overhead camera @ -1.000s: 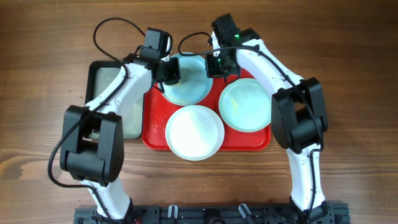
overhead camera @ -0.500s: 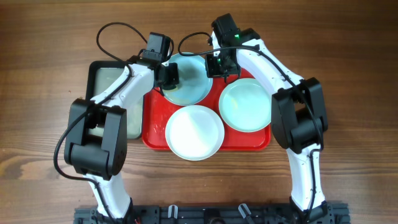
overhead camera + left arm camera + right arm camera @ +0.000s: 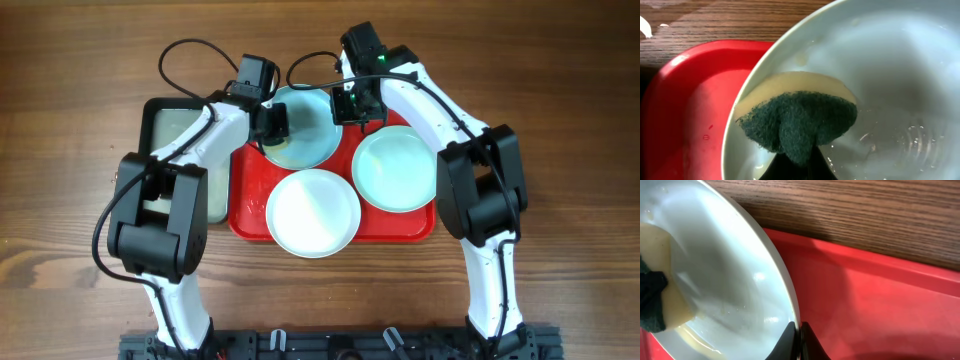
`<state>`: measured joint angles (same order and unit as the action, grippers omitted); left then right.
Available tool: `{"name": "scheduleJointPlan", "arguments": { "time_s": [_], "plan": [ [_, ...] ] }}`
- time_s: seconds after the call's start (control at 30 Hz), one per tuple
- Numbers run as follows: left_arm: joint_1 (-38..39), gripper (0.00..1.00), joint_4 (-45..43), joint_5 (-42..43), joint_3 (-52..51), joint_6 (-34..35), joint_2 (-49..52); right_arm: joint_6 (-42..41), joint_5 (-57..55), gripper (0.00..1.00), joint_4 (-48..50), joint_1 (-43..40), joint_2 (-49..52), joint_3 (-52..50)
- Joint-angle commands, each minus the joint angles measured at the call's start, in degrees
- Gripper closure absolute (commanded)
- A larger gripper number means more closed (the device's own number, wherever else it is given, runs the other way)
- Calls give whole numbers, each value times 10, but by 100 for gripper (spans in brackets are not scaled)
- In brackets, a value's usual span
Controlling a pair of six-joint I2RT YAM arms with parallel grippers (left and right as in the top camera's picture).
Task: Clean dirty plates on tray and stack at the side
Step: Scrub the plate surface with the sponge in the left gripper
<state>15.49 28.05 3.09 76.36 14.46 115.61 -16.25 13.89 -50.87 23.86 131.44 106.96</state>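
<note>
The red tray (image 3: 248, 212) holds three plates. A pale aqua plate (image 3: 305, 130) sits at the tray's back, a second aqua plate (image 3: 393, 168) at the right, a white plate (image 3: 313, 212) at the front. My left gripper (image 3: 274, 121) is shut on a yellow sponge with a dark green scouring side (image 3: 797, 117), pressed into the back plate (image 3: 900, 90) near its left rim. My right gripper (image 3: 799, 336) is shut on that plate's right rim (image 3: 785, 287), holding it over the tray (image 3: 875, 305).
A smaller black-rimmed tray (image 3: 170, 135) lies left of the red tray, under my left arm. Bare wooden table (image 3: 560, 120) surrounds the trays. A black cable loops behind my left arm.
My left gripper with the sponge has shifted slightly on the back plate. The right arm and the other plates have not moved.
</note>
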Motion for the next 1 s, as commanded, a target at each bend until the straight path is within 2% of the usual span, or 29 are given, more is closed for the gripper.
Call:
{"name": "scheduleJointPlan", "arguments": {
  "time_s": [0.0, 0.13, 0.33, 0.5, 0.7, 0.83, 0.97],
  "plan": [
    [2, 96, -2, 85, -4, -5, 27, -2, 17, 96, -2, 2, 13, -6],
    [2, 96, -2, 155, -4, -5, 27, -2, 16, 96, -2, 2, 13, -6],
    [2, 96, -2, 188, -4, -5, 27, -2, 16, 96, -2, 2, 13, -6],
    [-10, 96, -24, 187, 5, -8, 19, -2, 16, 96, -2, 2, 13, -6],
    [-35, 96, -23, 187, 28, -23, -39, -2, 16, 96, -2, 2, 13, -6],
    [-35, 96, -13, 165, 28, -38, -46, -3, 16, 96, -1, 2, 13, -6],
    [-35, 96, -6, 100, 26, -38, -45, -2, 16, 96, -2, 2, 13, -6]
  ]
}}
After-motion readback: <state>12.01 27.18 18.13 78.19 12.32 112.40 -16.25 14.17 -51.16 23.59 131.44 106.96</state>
